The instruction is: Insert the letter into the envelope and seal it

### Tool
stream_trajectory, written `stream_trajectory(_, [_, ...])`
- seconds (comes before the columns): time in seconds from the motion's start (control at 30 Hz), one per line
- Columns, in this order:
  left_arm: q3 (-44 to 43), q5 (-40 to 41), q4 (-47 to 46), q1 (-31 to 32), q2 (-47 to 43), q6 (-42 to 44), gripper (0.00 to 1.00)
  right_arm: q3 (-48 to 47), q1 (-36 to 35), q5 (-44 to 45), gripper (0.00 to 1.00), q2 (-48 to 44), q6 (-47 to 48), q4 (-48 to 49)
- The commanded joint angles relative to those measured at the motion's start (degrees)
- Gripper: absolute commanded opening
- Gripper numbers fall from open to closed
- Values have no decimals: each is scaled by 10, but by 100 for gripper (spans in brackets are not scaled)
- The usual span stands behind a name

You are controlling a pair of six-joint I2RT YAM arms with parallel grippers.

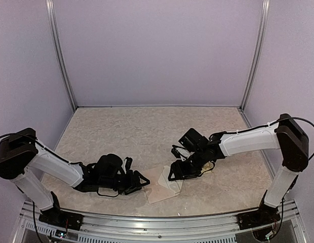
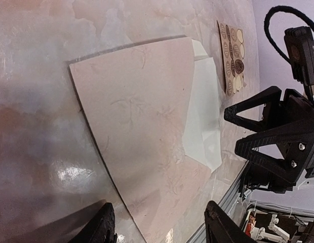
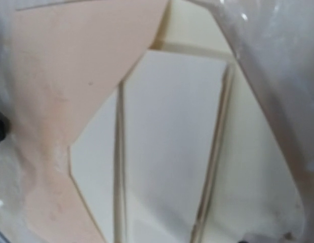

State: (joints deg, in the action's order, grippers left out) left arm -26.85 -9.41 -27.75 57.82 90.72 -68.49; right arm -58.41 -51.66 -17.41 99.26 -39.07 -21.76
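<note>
1. My left gripper (image 1: 141,183) hangs with its jaws apart and empty, just left of the envelope (image 2: 142,126).
2. The letter is a folded white sheet, flat on the table (image 1: 121,131). I judge it light, floppy and apt to slide, so I would pinch a free edge.
3. The envelope (image 2: 203,121) lies partly over the letter's left side. It looks light and easily creased, so I would grip its free right edge.
4. My right gripper (image 1: 175,174) is low over the envelope, jaws apart, holding nothing.

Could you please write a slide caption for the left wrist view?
Tan envelope overlapping the white letter on the table, sticker card beyond, right gripper open alongside.
</note>
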Motion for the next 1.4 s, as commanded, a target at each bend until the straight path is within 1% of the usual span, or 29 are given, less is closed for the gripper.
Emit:
stream_trajectory(0.0, [-12, 0, -7, -3, 20, 12, 56, -21, -10, 11, 64, 29, 6, 0])
stream_trajectory(0.07, [-13, -3, -14, -3, 28, 12, 56, -29, -14, 11, 64, 39, 8, 0])
stream_trajectory(0.23, [-14, -5, -22, -5, 47, 13, 50, -47, -24, 12, 64, 58, 8, -4])
stream_trajectory(0.43, [-16, -9, -26, -6, 56, 14, 47, -67, -40, 14, 63, 73, -1, -12])
stream_trajectory(1.03, [-19, -13, -36, -2, 64, 14, 46, -110, -73, -10, 62, 111, -21, -4])
stream_trajectory(1.37, [-23, -10, -35, 1, 64, 16, 45, -116, -77, 6, 63, 103, -24, -14])
